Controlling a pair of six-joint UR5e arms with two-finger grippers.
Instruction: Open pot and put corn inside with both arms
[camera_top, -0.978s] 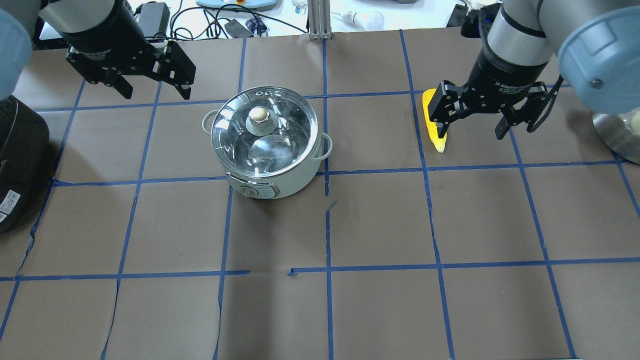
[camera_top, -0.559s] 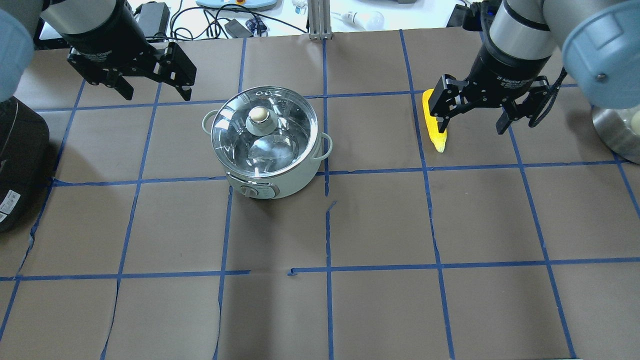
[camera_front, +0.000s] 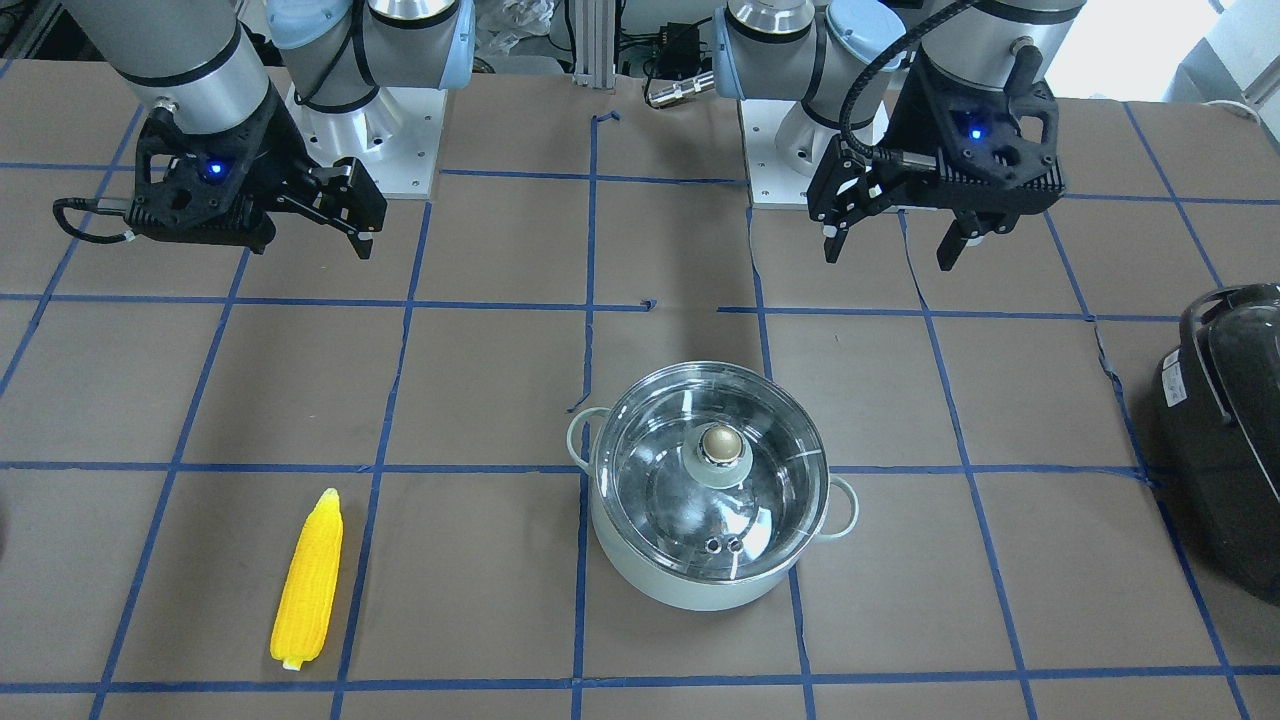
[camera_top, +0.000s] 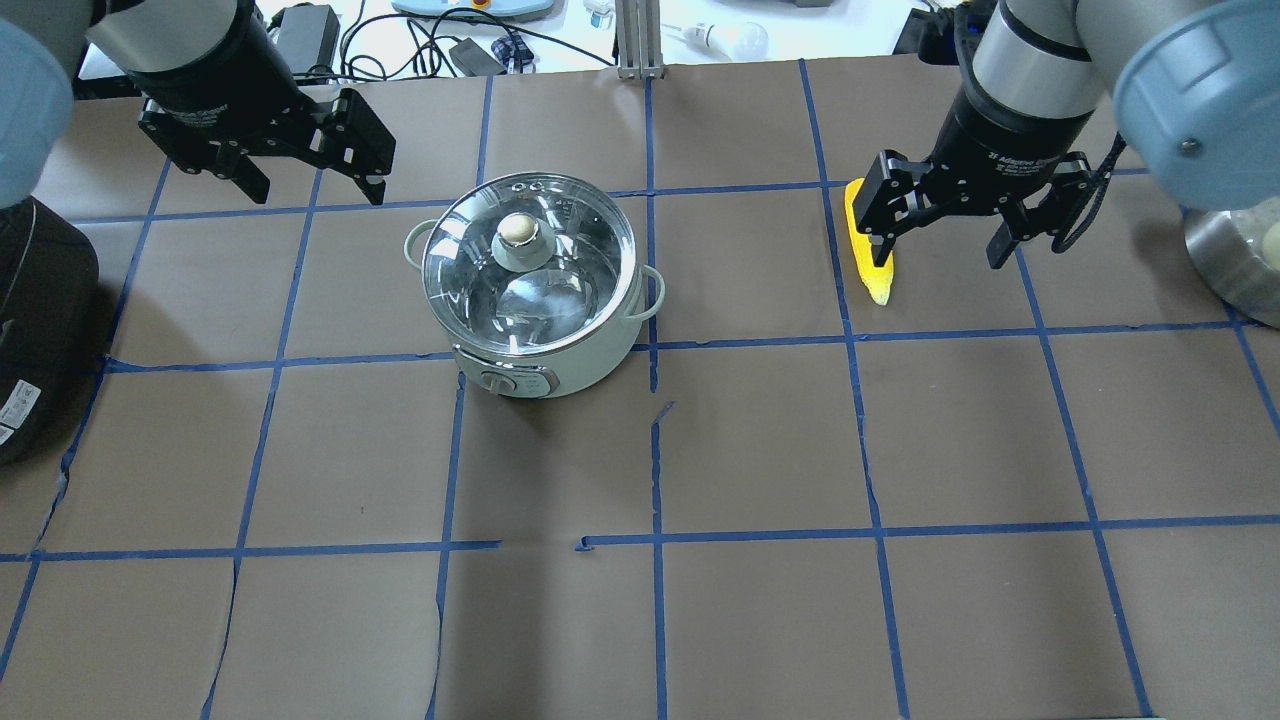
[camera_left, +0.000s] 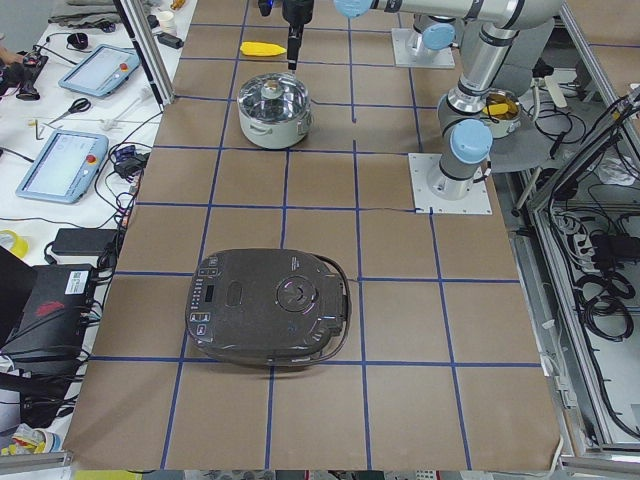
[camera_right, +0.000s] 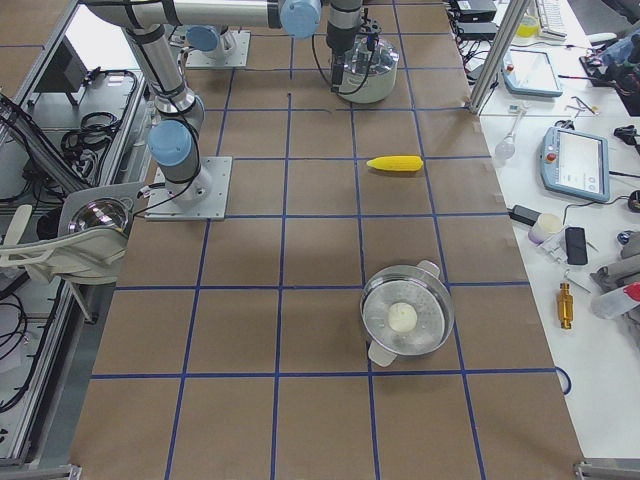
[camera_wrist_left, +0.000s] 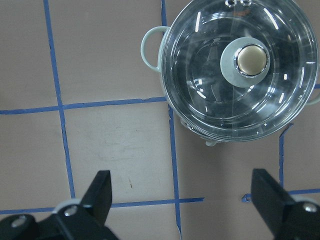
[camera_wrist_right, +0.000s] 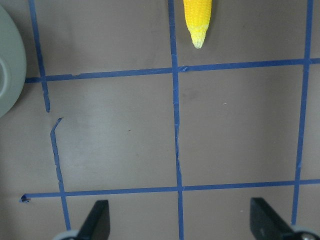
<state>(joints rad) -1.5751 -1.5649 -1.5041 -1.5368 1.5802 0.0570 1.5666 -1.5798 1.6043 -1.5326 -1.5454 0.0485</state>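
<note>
The pale-green pot (camera_top: 560, 365) stands left of centre with its glass lid (camera_top: 580, 255) on and the brass knob (camera_top: 518, 229) up; it also shows in the front view (camera_front: 700, 590) and in the left wrist view (camera_wrist_left: 200, 75). The yellow corn (camera_top: 881, 286) lies flat on the table at the right (camera_front: 308, 580); only its tip shows in the right wrist view (camera_wrist_right: 197, 20). My left gripper (camera_top: 312, 187) is open and empty, hovering beyond and left of the pot (camera_front: 888, 255). My right gripper (camera_top: 940, 262) is open and empty above the table beside the corn, and its left finger hides the cob's middle.
A black appliance (camera_top: 30, 320) sits at the table's left edge (camera_left: 270, 305). A steel bowl (camera_right: 380, 300) holding a white ball stands at the right end. Cables and devices lie beyond the far edge. Blue tape lines grid the brown table.
My right gripper has drifted slightly toward the far edge, still open by the corn. My left gripper has stayed in place. Pot, lid and corn have not moved.
</note>
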